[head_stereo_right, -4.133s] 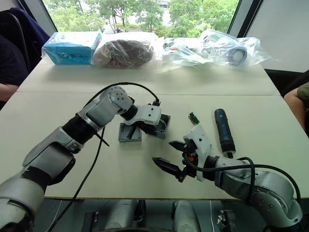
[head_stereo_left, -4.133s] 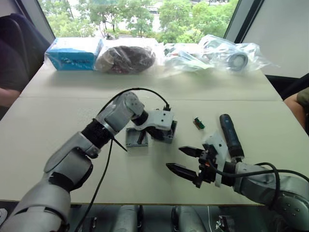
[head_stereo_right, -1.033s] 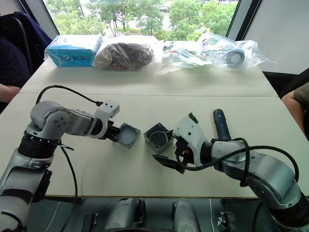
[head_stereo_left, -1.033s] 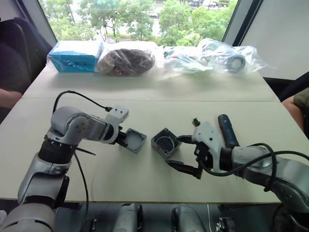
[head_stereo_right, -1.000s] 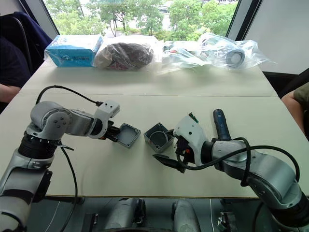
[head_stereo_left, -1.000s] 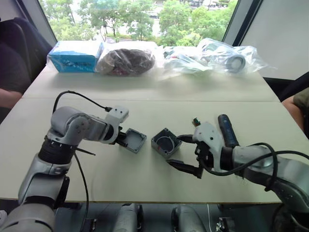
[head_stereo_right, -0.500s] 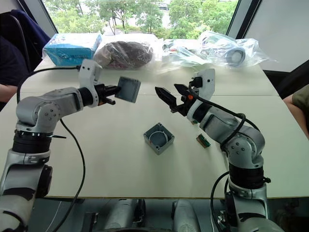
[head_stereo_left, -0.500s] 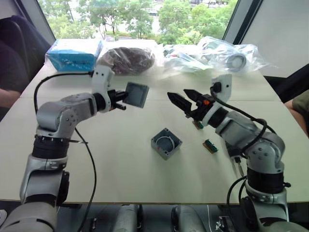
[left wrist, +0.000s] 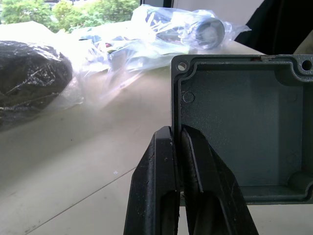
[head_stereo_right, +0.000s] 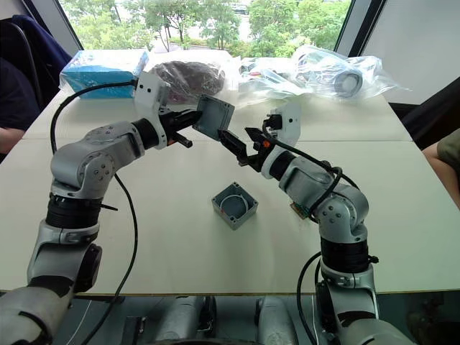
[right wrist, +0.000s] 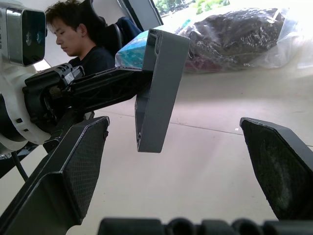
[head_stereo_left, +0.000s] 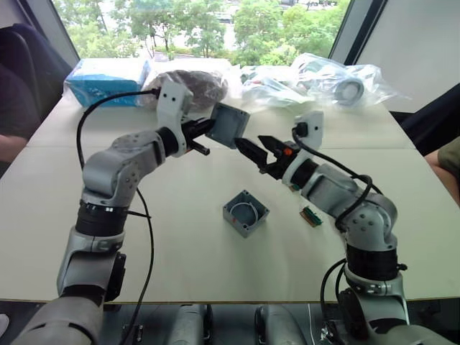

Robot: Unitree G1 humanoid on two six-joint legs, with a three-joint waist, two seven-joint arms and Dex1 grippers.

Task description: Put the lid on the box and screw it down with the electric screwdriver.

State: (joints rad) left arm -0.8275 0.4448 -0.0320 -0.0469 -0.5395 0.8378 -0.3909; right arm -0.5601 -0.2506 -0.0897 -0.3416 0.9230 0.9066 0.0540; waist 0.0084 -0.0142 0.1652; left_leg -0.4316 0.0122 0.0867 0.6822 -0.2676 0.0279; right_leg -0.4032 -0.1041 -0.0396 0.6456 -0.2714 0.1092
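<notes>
The lid (head_stereo_left: 230,125) is held in the air above the tabletop (head_stereo_left: 180,244), its rim clamped between the fingers of the left claw (left wrist: 176,147). Just beside it, the right claw (head_stereo_left: 253,149) is spread apart and empty. Below them the box (head_stereo_left: 245,212) rests open side up. What seems a green connector strip (head_stereo_left: 311,216) lies right of it.

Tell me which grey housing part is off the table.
The lid, held in the air by the left tool. The deeper hollow box sits on the table, untouched.
</notes>
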